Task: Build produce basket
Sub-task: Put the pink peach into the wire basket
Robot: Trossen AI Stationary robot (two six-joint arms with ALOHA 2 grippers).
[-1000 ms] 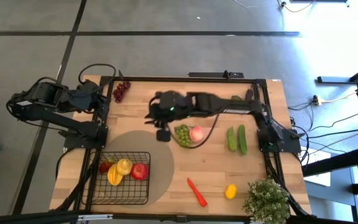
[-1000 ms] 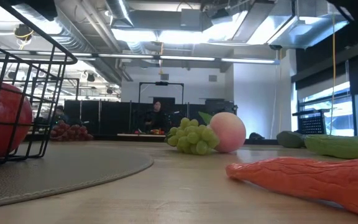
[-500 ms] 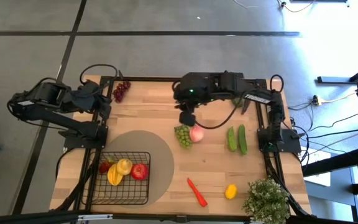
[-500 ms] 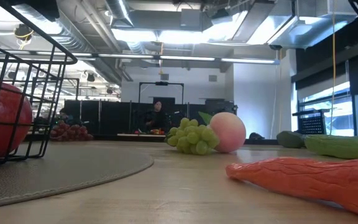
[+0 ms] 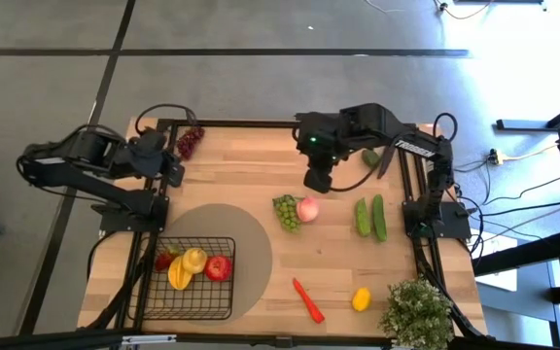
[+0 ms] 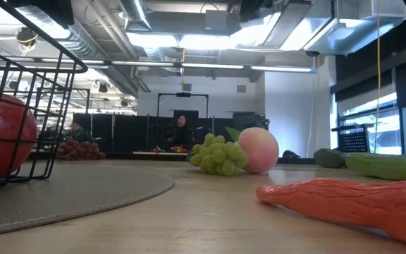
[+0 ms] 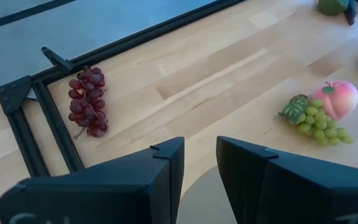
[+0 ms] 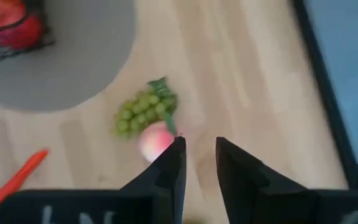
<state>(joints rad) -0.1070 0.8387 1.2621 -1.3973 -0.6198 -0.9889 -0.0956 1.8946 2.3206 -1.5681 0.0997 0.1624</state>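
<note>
Both grippers' fingers stand slightly parted, holding nothing. Right gripper (image 5: 319,181) hovers at one o'clock of the peach (image 5: 307,209); left gripper (image 5: 171,167) waits by purple grapes (image 5: 190,142).

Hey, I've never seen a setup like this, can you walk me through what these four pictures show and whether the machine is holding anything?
It is a robot with two dark arms at a wooden table. One picture looks straight down, one looks level across the tabletop, and two come from cameras on the arms' wrists.

The left tool hangs over the table's left edge, near the purple grapes. The right tool hangs over the far middle, above the green grapes and the peach. Both tools' fingers stand a little apart and hold nothing.

The basket sits on a round mat with an apple and yellow fruits inside. Still out are two cucumbers, a chili and a lemon. A potted plant stands in the corner.
</note>
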